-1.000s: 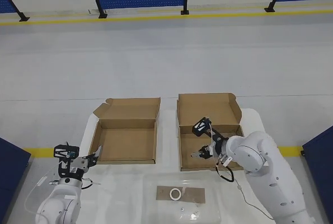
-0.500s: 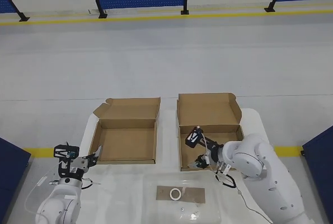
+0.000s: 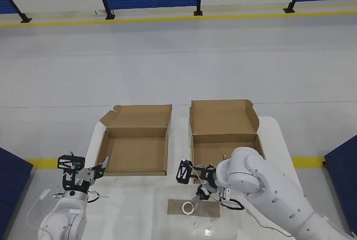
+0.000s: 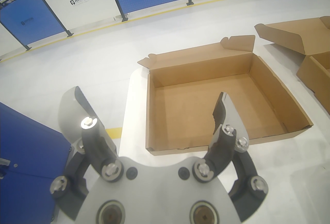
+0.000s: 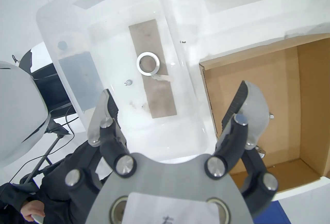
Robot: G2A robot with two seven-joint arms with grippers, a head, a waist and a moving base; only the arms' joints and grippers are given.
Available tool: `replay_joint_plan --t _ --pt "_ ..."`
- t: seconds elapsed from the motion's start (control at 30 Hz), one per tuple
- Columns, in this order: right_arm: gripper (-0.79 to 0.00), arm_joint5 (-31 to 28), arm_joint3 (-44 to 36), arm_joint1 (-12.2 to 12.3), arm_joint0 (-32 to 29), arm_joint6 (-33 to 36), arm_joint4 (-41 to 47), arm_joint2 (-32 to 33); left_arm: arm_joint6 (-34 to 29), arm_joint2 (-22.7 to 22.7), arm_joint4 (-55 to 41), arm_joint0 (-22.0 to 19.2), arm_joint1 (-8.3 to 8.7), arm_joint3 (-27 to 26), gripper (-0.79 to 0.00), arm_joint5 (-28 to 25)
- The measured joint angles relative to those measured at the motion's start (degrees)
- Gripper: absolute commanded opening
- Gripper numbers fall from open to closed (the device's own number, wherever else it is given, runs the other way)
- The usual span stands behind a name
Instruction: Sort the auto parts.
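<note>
Right gripper (image 5: 175,89) hangs over the near end of the clear tub (image 5: 64,11), fingers spread wide and gripping nothing, and there's the ring (image 5: 148,63), straight out ahead of the fingertips, lying flat on a brown card (image 5: 159,104) on the tub's floor, apart from both fingers. A small screw (image 5: 128,82) sits just beside the ring, a touch closer in to the gripper, off the card on the bare plastic, and a pale sliver (image 5: 163,77) pokes out from the ring's edge across the card. One finger hangs over the tub, the other over the right box (image 5: 257,80), whose corner comes in just beside the tub wall; brown cardboard floor showing in there. From above, this gripper hovers between that box's front wall and the card, the ring just past it on the robot's side. Over to the left gripper (image 4: 150,93): spread wide too, holding nothing, sitting high over the white table (image 3: 136,192) with the left box (image 4: 227,106) just ahead of its fingertips, lid flap standing back on the far side. The right box shows well off to that gripper's side, flap up as well. The two boxes stand side by side but apart, a strip of table between them, and the tub lies nearer the robot than that gap, well away from the left gripper
</note>
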Motion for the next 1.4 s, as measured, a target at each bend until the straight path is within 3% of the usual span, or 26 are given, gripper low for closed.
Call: replay_joint_plan --t 0.23,0.43,0.67,1.13,1.4 --pt "0.000 -0.62 -0.06 -0.05 -0.54 -0.73 -0.64 -0.58 0.00 0.00 0.00 0.00 0.00 0.00 0.000 0.00" --pt "0.000 -1.44 1.19 0.14 2.75 -1.44 -0.69 -8.83 0.00 0.00 0.00 0.00 0.00 0.00 0.000 0.00" --pt "0.000 0.77 4.15 0.50 11.16 0.76 6.49 -18.91 0.00 0.00 0.00 0.00 0.00 0.00 0.000 0.00" --pt "0.000 0.16 3.71 0.52 10.41 0.07 5.42 -19.56 0.00 0.00 0.00 0.00 0.00 0.00 0.000 0.00" --pt "0.000 1.77 5.59 -0.11 14.03 1.76 8.79 -25.50 0.00 0.00 0.00 0.00 0.00 0.00 0.000 0.00"
